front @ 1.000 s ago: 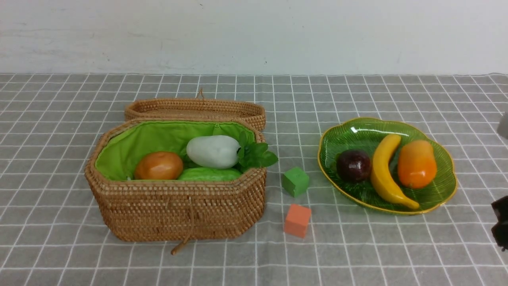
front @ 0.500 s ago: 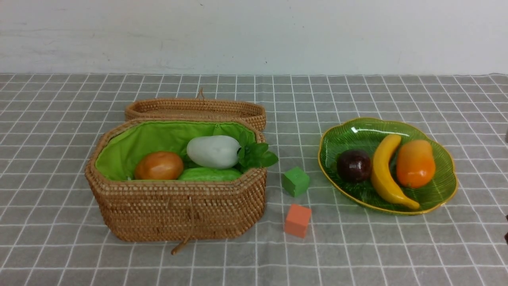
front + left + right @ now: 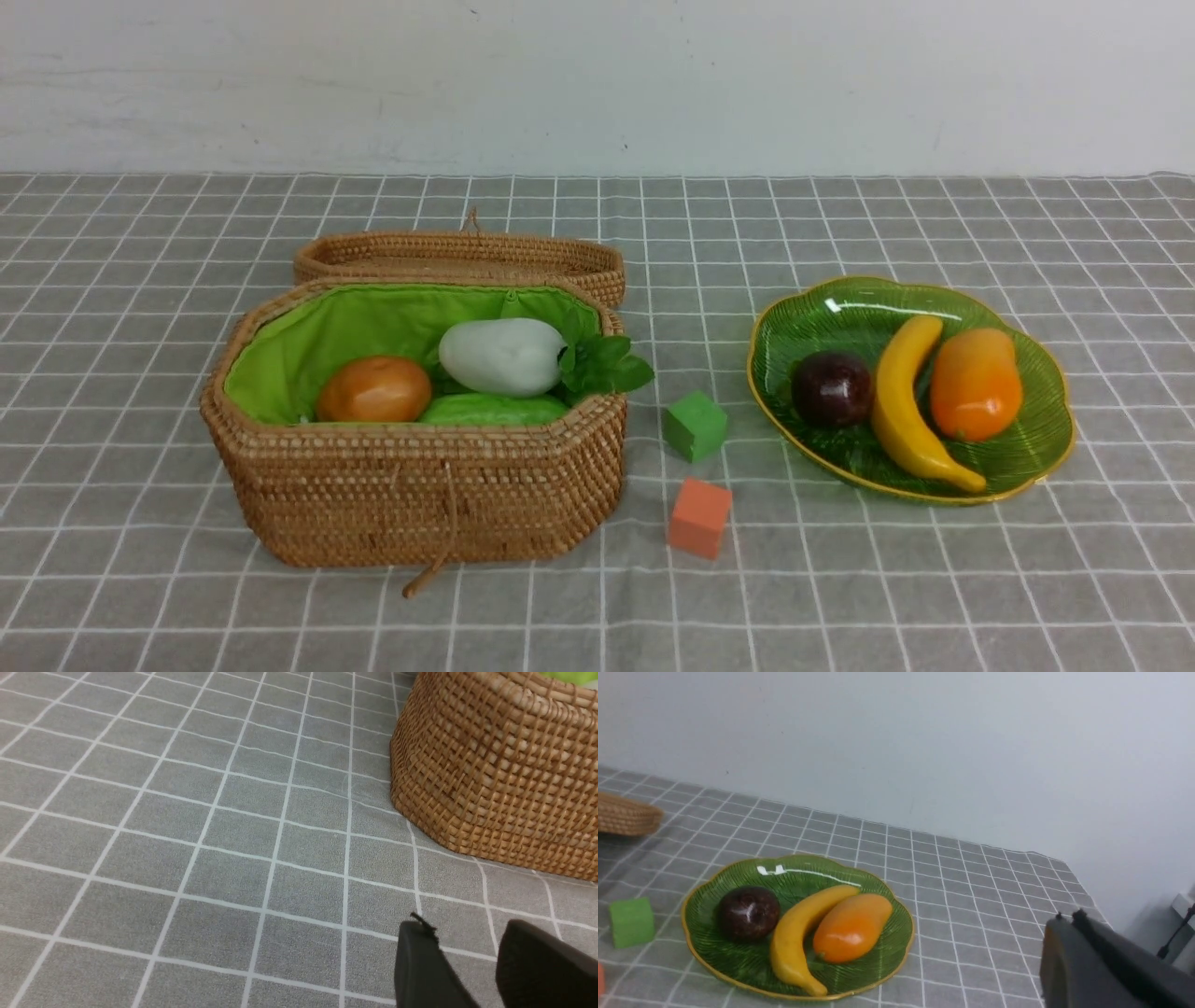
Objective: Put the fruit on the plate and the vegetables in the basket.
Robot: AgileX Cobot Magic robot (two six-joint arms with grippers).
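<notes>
Now right gripper [image 3: 1069, 942] shut, empty, beside plate [image 3: 710, 961].

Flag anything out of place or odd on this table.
Nothing is spilled or damaged. Only the radish stands out: its leaves hang over the basket rim. The green cube and orange cube sit loose between basket and plate.

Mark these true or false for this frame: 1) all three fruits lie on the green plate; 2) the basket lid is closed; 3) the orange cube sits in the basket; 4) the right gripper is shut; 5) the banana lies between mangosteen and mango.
1) True: banana, mangosteen and mango lie on the plate.
2) False: the basket stands open, its lid tipped back behind it.
3) False: the orange cube sits on the cloth by the green cube.
4) True: the right gripper shows its jaws together, holding nothing.
5) True.
</notes>
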